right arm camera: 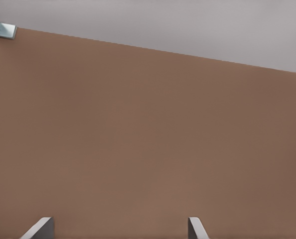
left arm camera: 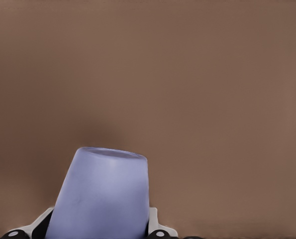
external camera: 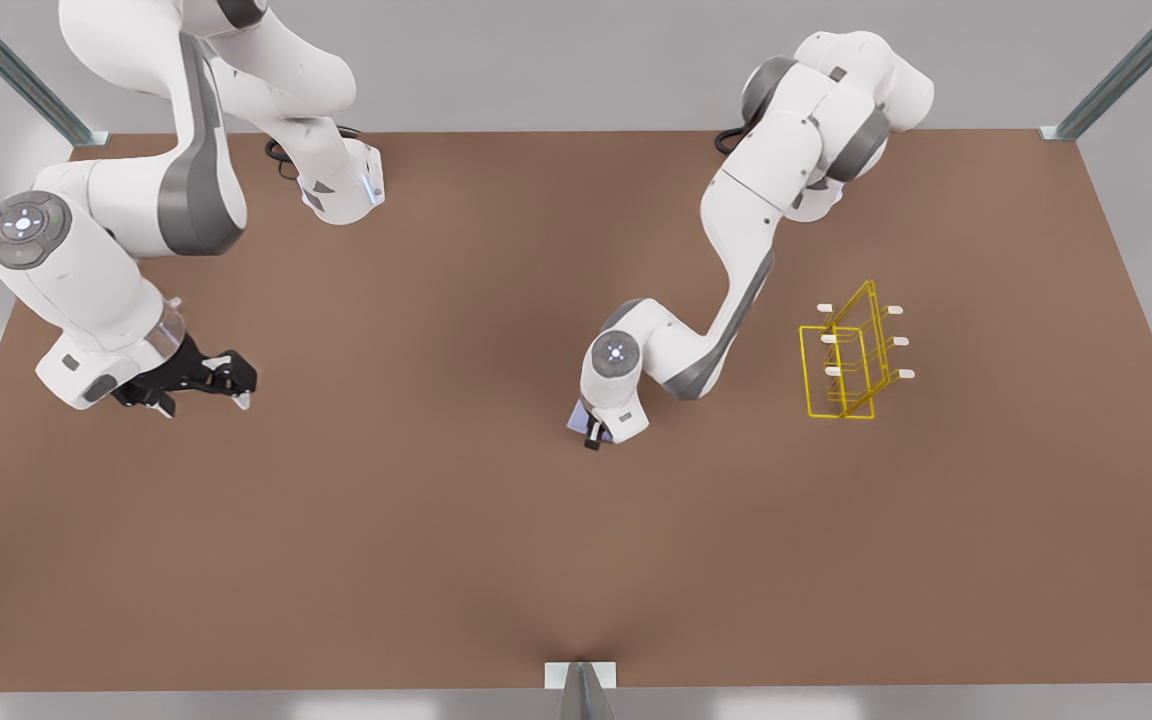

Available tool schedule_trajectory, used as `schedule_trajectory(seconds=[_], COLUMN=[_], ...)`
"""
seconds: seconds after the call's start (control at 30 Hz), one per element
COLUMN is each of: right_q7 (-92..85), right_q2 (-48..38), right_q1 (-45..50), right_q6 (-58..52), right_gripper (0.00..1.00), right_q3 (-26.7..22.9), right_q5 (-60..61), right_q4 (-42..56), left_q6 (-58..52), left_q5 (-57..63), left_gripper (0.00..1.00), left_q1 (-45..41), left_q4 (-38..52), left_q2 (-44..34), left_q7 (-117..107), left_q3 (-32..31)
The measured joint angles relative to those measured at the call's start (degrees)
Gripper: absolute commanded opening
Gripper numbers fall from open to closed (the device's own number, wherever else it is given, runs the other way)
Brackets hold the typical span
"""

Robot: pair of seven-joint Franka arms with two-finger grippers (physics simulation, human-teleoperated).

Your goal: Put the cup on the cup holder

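Note:
The lavender-blue cup [left arm camera: 104, 199] sits between the fingers [left arm camera: 158, 228] of my left gripper [external camera: 596, 432], which is shut on it. Its closed base points away from the wrist. In the front view the cup [external camera: 578, 416] peeks out beneath that hand near the table's middle, low over the surface. The yellow wire cup holder [external camera: 841, 415] with white-tipped pegs stands upright to the front view's right of it, well apart. My right gripper [external camera: 236, 385] waits at the front view's left, open, its fingertips [right arm camera: 41, 229] spread wide over bare table.
The brown table [external camera: 416, 520] stretches between the two arms and toward the near edge. Metal frame posts [external camera: 1086, 110] stand at the far corners, and a small bracket [external camera: 581, 675] sits at the near edge.

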Motion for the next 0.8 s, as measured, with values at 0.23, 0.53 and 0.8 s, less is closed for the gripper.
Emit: schedule_trajectory(seconds=[0.23,0.53,0.8], right_q7=[-0.1,-0.1,-0.2], right_q2=[0.0,0.0,-0.2], right_q1=[-0.1,-0.2,-1.0], right_q6=[0.2,0.3,0.2], right_gripper=[1.00,1.00,1.00], right_q3=[0.0,0.0,0.0], right_q5=[0.1,0.1,0.1], right_q4=[0.0,0.1,0.1], left_q6=[-9.5,-33.8,-52.9], left_q5=[5.3,32.2,52.3], left_gripper=[0.73,0.74,0.74], left_q1=[0.2,-1.1,-0.9], left_q4=[2.8,7.1,5.6], left_q2=[-3.4,-3.1,0.4], left_q7=[1.1,-0.7,-3.0], left_q3=[0.9,1.3,4.6])
